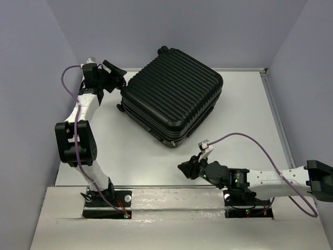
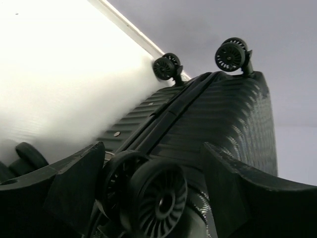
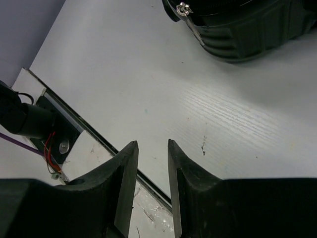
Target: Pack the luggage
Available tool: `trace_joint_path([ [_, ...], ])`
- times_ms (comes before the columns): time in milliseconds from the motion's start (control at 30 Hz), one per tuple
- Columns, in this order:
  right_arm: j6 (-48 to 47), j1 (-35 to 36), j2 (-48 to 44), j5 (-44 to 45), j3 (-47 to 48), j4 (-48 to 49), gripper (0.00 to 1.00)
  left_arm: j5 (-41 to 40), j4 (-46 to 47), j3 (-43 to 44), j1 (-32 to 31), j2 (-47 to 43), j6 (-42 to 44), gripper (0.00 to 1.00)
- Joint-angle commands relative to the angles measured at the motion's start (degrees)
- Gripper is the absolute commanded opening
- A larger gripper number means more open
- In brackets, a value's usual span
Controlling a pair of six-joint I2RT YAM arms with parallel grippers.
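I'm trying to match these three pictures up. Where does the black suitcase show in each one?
Top view: the suitcase lies mid-table, toward the back.
Left wrist: the suitcase fills the lower right, its wheels seen close up.
Right wrist: only one corner of the suitcase shows, at the top edge.
Shared landmark: the white table under it.
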Motion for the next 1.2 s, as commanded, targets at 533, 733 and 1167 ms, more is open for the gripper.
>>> trace_joint_path([
  [533,-2.6,-13.0,0.8,-0.9,9.1,-11.5,0.73,5.1,15.5,-10.2,0.1,-3.5,-6.0,0.06],
  [733,-5.9,-28.1,-4.2,-10.9,11.4,-12.2,0.76,4.6,16.1,-16.2,1.8,-8.2,-4.6,0.06],
  [1167,-18.8,-49.2,18.6,-47.3,37.6,-11.1,0.50,-0.4,21.4,-47.0,1.9,-39.0,-5.1,0.06],
])
